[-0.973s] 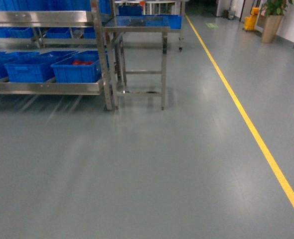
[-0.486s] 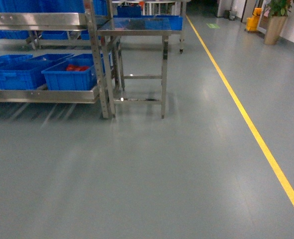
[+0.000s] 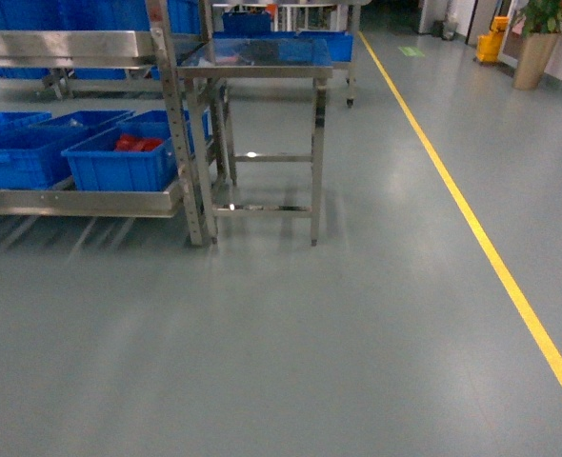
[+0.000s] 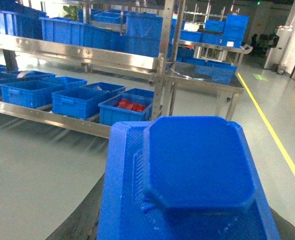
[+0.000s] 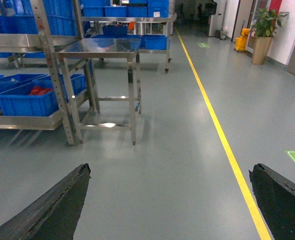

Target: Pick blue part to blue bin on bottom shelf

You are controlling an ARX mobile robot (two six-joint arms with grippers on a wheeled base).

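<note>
Rack, far left: the bottom shelf [image 3: 71, 202] is a low steel tier with a shiny front rail, carrying a row of blue crates. The blue bin [image 3: 24, 157] stands on this tier and shows a plain blue inside. Just to its right, at the rack's end post, a like crate [image 3: 124, 164] holds red items. More blue crates stand behind these two and on the upper tier [image 3: 62, 43].

Beside the rack, to its right: a steel surface [image 3: 252, 69] on four legs, its top reflective, with a wheeled cart carrying blue crates behind it.

Floor: grey and smooth. A yellow line [image 3: 471, 228] runs from the far end down to the lower right. At the far right stand a potted plant [image 3: 538, 38] and a yellow mop bucket [image 3: 491, 43].

Left end effector [image 4: 187, 227]: the blue part [image 4: 197, 170] fills the foreground of the left wrist view, a blue block with a raised octagonal face. It sits between the dark fingers [image 4: 82, 215], which close against its sides. The part is well apart from the blue bin, with open floor between them.

Right end effector [image 5: 167, 200]: the two dark fingers [image 5: 52, 205] stand spread wide at either lower corner of the right wrist view, with only floor between them and nothing gripped.
</note>
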